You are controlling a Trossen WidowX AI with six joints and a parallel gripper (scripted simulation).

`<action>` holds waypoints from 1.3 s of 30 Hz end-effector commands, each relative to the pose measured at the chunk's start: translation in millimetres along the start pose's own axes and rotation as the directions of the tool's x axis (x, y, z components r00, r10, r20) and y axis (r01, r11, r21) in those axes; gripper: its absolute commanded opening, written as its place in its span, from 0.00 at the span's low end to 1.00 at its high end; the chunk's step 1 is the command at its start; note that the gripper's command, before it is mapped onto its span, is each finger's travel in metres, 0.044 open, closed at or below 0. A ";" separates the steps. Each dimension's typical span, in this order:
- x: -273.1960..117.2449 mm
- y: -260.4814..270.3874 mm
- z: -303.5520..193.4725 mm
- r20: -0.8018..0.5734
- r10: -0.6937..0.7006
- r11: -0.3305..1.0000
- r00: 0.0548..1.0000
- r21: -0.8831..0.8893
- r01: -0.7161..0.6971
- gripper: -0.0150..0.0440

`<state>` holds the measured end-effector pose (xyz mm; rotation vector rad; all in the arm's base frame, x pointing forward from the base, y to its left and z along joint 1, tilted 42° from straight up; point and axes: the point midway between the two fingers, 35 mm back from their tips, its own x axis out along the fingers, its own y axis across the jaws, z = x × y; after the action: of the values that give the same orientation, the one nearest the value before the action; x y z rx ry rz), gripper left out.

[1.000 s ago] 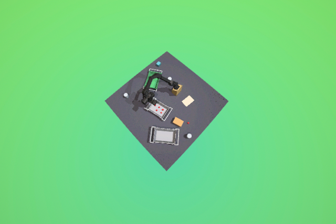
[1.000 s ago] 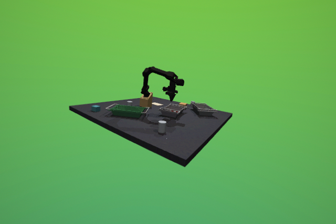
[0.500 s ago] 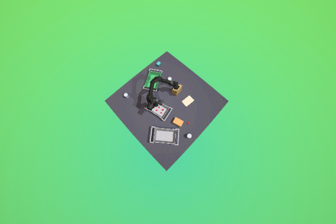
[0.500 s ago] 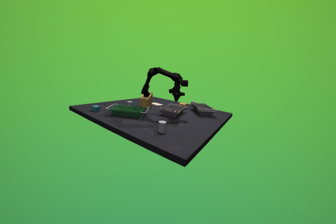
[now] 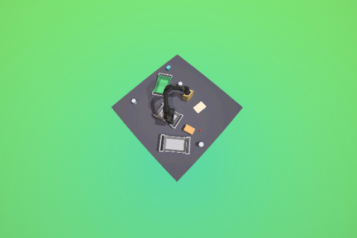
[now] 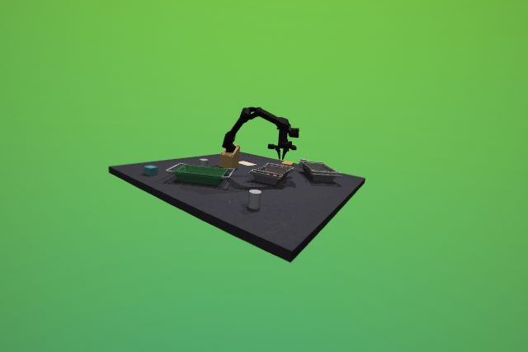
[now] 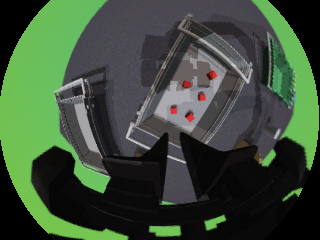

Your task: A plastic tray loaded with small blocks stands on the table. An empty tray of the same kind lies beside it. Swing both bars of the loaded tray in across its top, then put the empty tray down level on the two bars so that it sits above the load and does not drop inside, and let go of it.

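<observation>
The loaded grey tray (image 5: 179, 119) (image 6: 265, 176) (image 7: 155, 126) stands mid-table with several red blocks (image 7: 201, 97) inside. In the wrist view its far wire bar (image 7: 215, 54) lies inward over the top close to that end; its near bar (image 7: 152, 149) appears to be out over the other end. My gripper (image 6: 281, 158) (image 7: 173, 135) is above this tray, pointing down, its fingertips slightly apart with nothing between them. The arm hides part of the tray from above. The empty grey tray (image 5: 174, 144) (image 6: 326, 176) (image 7: 87, 130) stands apart from it, a wire bar at each end.
A green tray (image 5: 162, 85) (image 6: 200, 175) (image 7: 281, 72) stands on the other side of the loaded tray. An orange block (image 5: 189, 129) lies between the grey trays' right ends. White cylinders (image 5: 201, 144) (image 6: 254, 200), a blue cube (image 5: 168, 67) (image 6: 150, 170) and a cream sheet (image 5: 199, 107) are farther off.
</observation>
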<state>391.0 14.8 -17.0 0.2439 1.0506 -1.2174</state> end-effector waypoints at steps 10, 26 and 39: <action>26.1 19.9 -91.9 0.004 -0.026 0.483 1.000 -0.876 0.016 0.39; 58.6 20.2 -91.2 0.005 -0.026 0.483 1.000 -0.876 0.017 0.39; 71.2 14.8 -84.1 0.006 -0.027 0.483 1.000 -0.876 0.019 0.39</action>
<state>355.2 28.1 -132.2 -0.5896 1.5685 -0.5457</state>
